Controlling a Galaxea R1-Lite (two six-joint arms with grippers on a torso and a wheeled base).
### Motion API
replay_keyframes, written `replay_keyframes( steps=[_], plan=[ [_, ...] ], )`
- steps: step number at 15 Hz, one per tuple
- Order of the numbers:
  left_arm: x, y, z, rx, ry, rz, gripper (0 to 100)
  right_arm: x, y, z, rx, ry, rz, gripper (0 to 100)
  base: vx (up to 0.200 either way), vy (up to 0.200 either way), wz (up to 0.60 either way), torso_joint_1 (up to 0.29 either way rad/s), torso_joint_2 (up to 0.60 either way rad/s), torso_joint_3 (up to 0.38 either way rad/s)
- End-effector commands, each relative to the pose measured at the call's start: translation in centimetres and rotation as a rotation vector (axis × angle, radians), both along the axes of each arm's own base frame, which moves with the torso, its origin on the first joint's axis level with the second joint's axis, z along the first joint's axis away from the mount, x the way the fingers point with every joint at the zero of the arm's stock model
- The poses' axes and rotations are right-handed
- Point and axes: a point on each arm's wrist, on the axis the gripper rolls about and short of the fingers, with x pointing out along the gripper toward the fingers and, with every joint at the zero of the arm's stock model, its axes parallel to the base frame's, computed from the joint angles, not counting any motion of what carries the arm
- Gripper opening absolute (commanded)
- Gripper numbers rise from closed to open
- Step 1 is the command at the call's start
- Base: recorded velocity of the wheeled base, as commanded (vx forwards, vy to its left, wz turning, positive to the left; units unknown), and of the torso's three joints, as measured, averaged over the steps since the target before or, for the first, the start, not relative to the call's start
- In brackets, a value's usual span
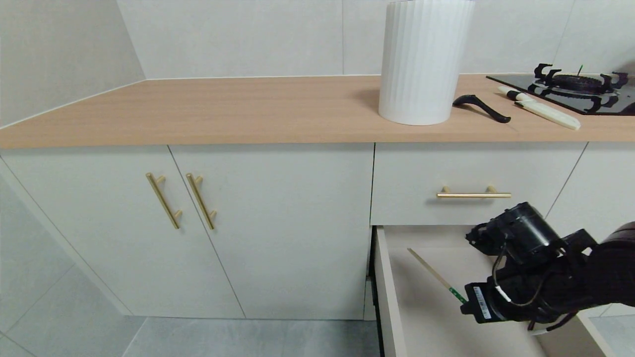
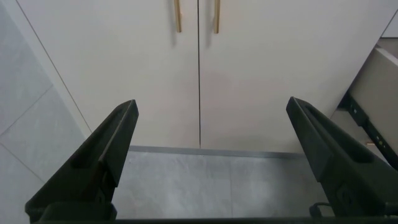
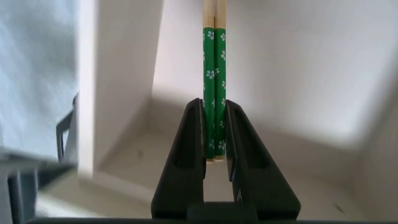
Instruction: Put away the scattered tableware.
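Note:
A pair of wooden chopsticks (image 1: 436, 275) with green flowered ends (image 3: 214, 74) is clamped in my right gripper (image 1: 470, 301), which is shut on them (image 3: 214, 127). They hang slanted over the inside of the open lower drawer (image 1: 388, 292), tips toward its back left. A black spoon (image 1: 480, 106) and a white knife (image 1: 541, 110) lie on the wooden countertop (image 1: 248, 106) to the right of a tall white ribbed container (image 1: 421, 59). My left gripper (image 2: 211, 143) is open and holds nothing, low in front of the cabinet doors (image 2: 199, 68).
A closed drawer with a gold handle (image 1: 474, 195) sits just above the open one. A black gas hob (image 1: 578, 87) takes up the counter's far right. Two cabinet doors with gold handles (image 1: 181, 201) are to the left, over grey floor tiles (image 1: 223, 337).

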Motion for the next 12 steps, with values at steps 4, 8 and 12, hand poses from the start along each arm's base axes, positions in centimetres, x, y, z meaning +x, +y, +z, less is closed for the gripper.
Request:
replay_keyframes(
  steps=[4,8,12],
  plan=[
    [0.0,0.0,0.0,-0.001,0.0,0.002,100,3.4,1.9,-7.7,-0.07,0.089,-0.126,0,0.0,0.0,0.0,0.0,0.0,0.0],
    [0.0,0.0,0.0,-0.001,0.0,0.0,100,3.5,2.6,-10.1,-0.113,0.125,-0.115,0,0.0,0.0,0.0,0.0,0.0,0.0],
    [0.0,0.0,0.0,-0.001,0.0,0.002,100,4.0,2.8,-12.6,-0.122,0.095,-0.126,0,0.0,0.0,0.0,0.0,0.0,0.0]
  ],
)
